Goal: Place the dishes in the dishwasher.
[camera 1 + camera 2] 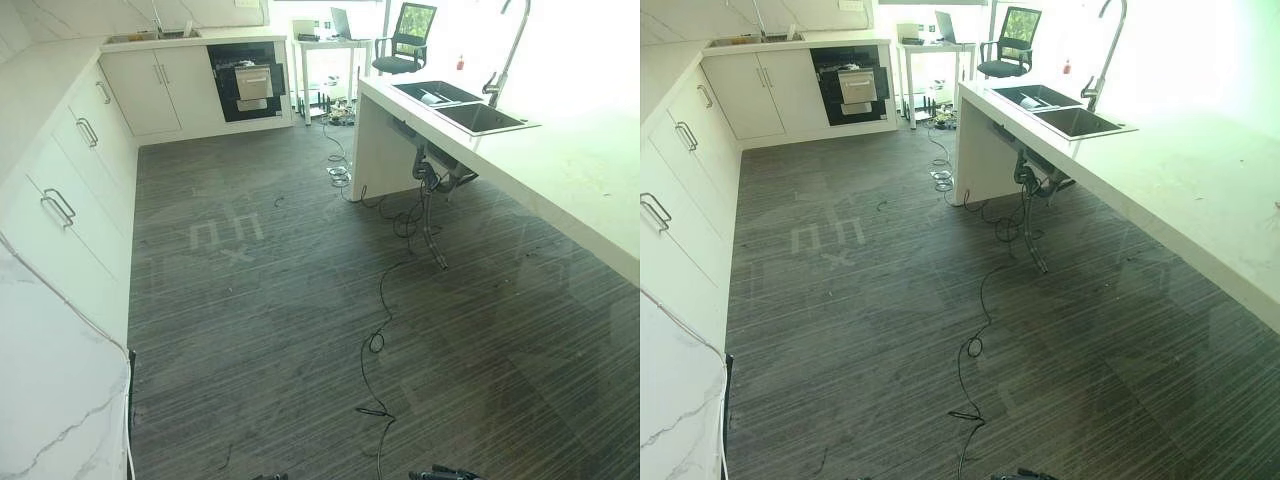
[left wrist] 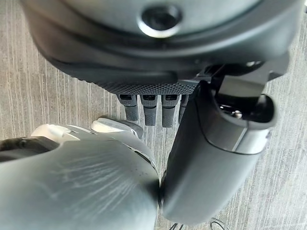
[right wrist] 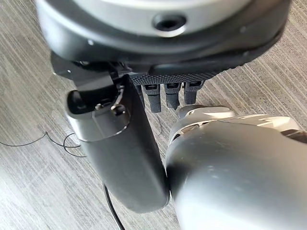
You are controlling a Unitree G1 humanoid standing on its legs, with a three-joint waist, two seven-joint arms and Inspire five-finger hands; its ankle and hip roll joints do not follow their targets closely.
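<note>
Both the left hand (image 2: 211, 158) and right hand (image 3: 120, 153) are hanging relaxed, holding nothing, with the dishwasher (image 1: 247, 82) standing far ahead, loading not begun.

My head stereo pair looks down and forward across the dark striped wood-grain floor (image 1: 300, 300) toward the black built-in dishwasher (image 1: 248, 82), far off; both eyes share it. My wrist cameras face straight down, close behind the left hand (image 2: 148, 86) and right hand (image 3: 165, 81), floor beyond.
</note>
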